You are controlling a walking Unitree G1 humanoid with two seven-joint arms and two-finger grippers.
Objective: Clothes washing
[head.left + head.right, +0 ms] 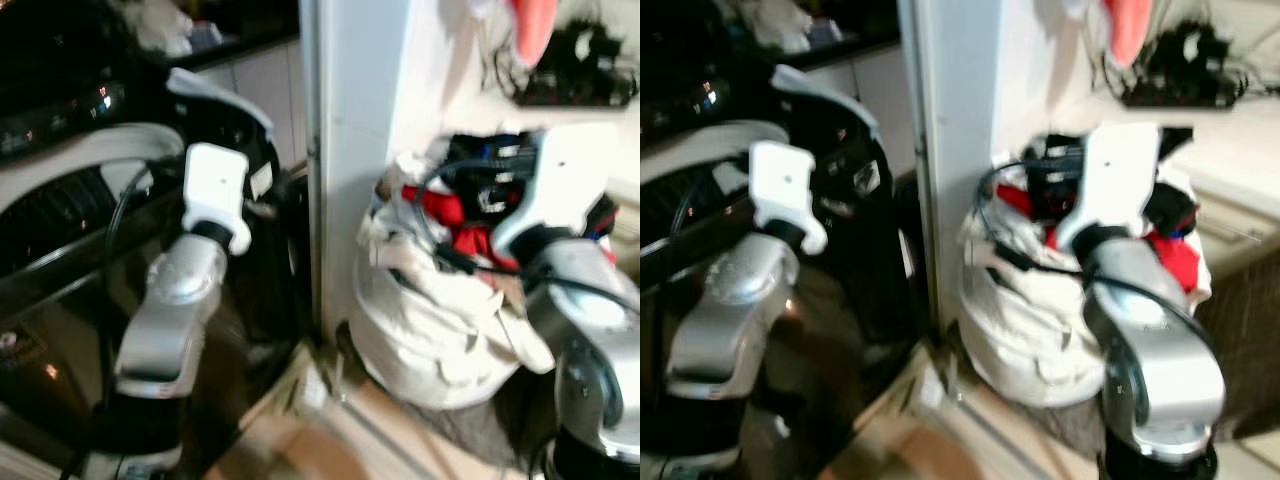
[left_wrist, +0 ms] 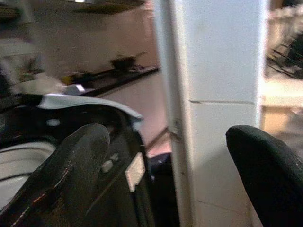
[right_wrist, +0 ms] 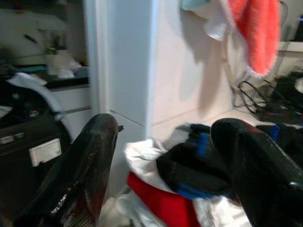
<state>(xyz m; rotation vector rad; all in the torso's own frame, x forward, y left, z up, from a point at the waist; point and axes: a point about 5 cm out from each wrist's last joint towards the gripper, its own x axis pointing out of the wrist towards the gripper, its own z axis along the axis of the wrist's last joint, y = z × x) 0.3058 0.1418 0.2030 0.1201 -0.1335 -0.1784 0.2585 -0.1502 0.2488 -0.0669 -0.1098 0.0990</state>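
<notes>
A black washing machine [image 1: 60, 250] stands on the left, and a white cloth lies over its dark rounded part [image 1: 215, 95]. Right of a white pillar sits a white laundry bag [image 1: 430, 330] stuffed with clothes, among them a red garment [image 3: 161, 201] and a black and blue one [image 3: 189, 165]. My left arm [image 1: 175, 300] is raised in front of the machine. Its gripper [image 2: 168, 137] is open, with nothing between the fingers, facing the pillar's edge. My right gripper [image 3: 165, 127] hovers open just above the clothes in the bag.
The white pillar [image 1: 360, 150] separates the machine from the bag. An orange-pink towel [image 3: 255, 33] hangs on the wall above. Tangled black cables [image 1: 575, 70] lie on a light counter at the right. A dark countertop [image 2: 113, 78] runs behind the machine. Light floor [image 1: 320, 440] shows below.
</notes>
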